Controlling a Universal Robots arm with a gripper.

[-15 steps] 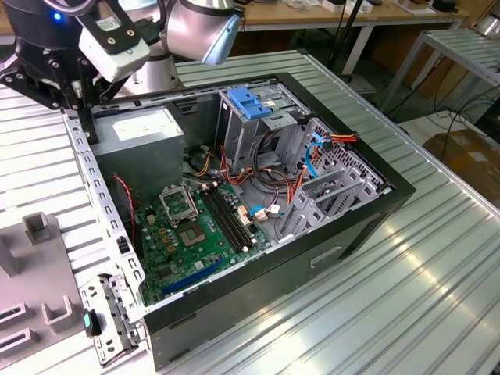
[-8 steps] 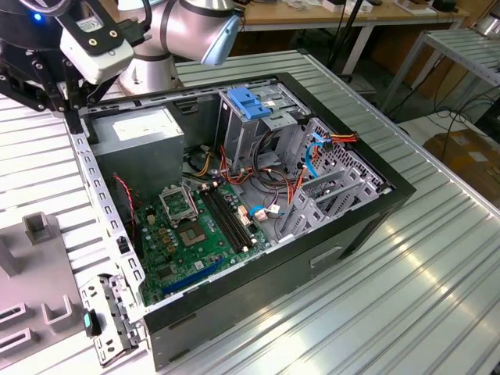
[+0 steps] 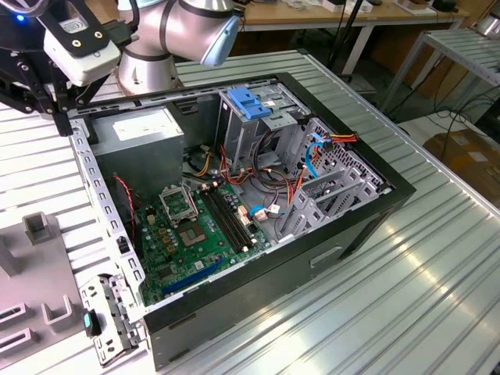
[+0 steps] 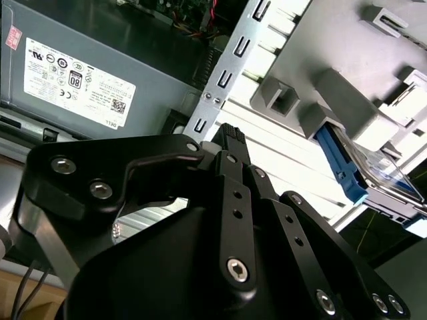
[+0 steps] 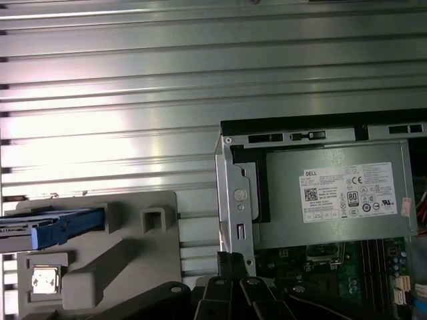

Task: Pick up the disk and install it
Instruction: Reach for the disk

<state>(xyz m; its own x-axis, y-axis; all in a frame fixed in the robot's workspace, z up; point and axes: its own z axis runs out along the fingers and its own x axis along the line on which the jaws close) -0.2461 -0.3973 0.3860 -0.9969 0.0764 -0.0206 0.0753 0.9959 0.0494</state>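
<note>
Ribbed metal table [image 3: 437, 258], open computer case [image 3: 367, 226], disk [image 5: 60, 227] in grey holder [image 5: 120, 260] — end effector [image 4: 229, 139] shut, grip empty, benches [image 3: 328, 16] behind

the ribbed silver metal table [image 3: 437, 297] is shining glossy. the flat silver-metal disk [image 4: 377, 170] with blue plastic side rails is glinting smoothly. the moulded grey plastic holder [image 4: 347, 87] is looking matt, as is the black gripper [image 4: 230, 141]. the dull grey metal power-supply box [image 5: 333, 230] is wearing a white paper sticker [image 5: 350, 193].
</note>
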